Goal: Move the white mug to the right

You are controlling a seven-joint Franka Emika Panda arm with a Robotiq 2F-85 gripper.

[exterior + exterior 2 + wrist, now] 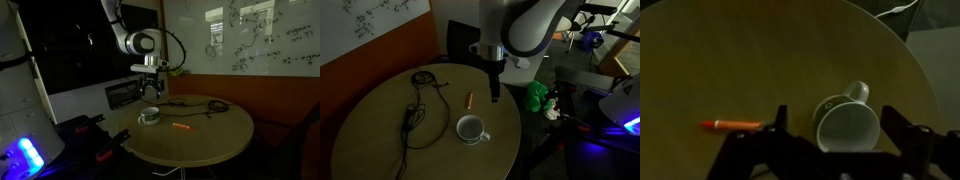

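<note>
So I'm hanging the hand over the round desk right now, and the jaws are sitting spread wide with nothing in them. The white mug is standing upright on the desk below the hand but off to one side of it, and there's clear air between the two in both exterior views. In the wrist view the mug is showing up between the two dark fingers, closer to one of them, rim facing up at the camera and its handle pointing away from the wrist. The thin orange marker is lying flat on the desk just outside the finger farther from the mug, so it's beside the hand and not between the jaws, and it's not touching the mug. In an exterior view a dark cable is lying in loose loops on the desk past the marker, well apart from the hand and the mug.
</note>
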